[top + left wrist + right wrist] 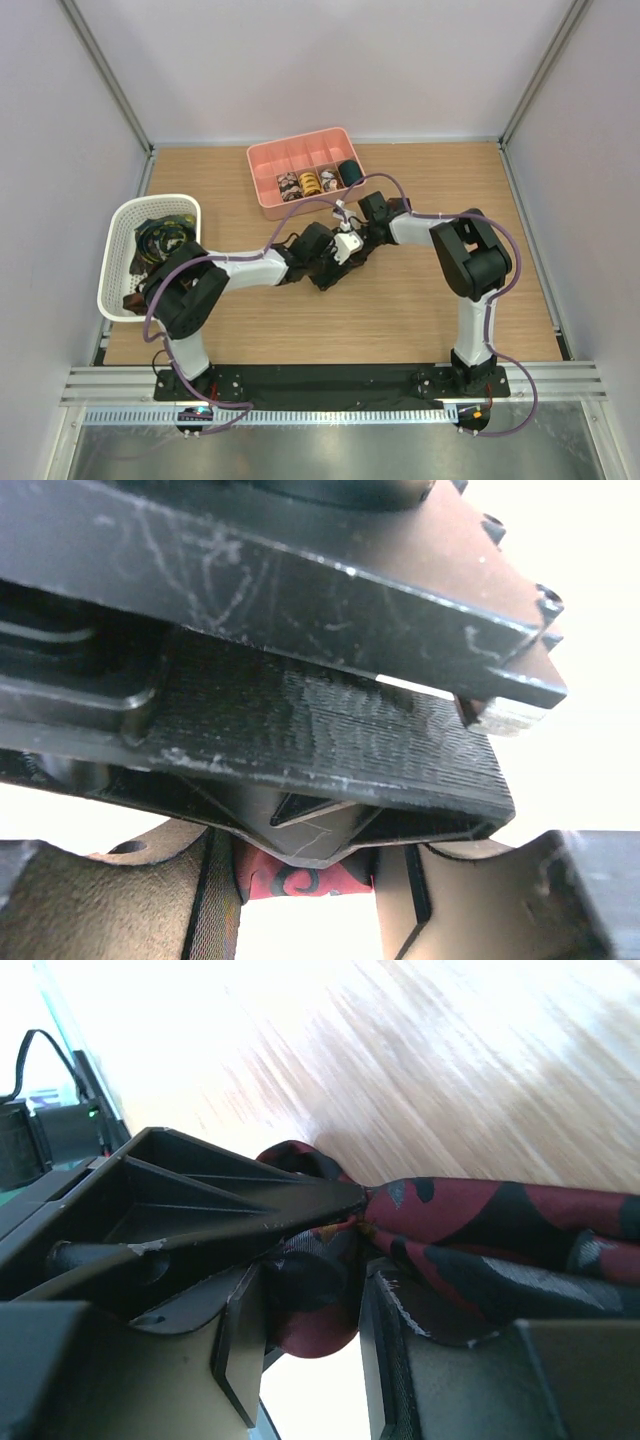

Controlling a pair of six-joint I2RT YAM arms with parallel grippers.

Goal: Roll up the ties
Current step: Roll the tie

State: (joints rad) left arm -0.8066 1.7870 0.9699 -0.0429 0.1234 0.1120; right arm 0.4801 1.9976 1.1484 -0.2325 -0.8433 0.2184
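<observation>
A dark red tie with black prints (480, 1220) lies on the wooden table, between both grippers at the table's middle. My right gripper (312, 1332) is opening around a bunched, partly rolled end of it; the rest trails off to the right. My left gripper (305, 892) is shut on a red piece with a black swirl (300, 883). In the top view the left gripper (325, 266) and right gripper (350, 250) meet tip to tip, and the tie is mostly hidden under them. Several rolled ties (310, 182) sit as coils in the pink tray.
The pink divided tray (300, 152) stands at the back centre, just beyond the left arm. A white mesh basket (125, 215) at the left edge holds more loose ties (160, 238). Grey walls close in the table on three sides.
</observation>
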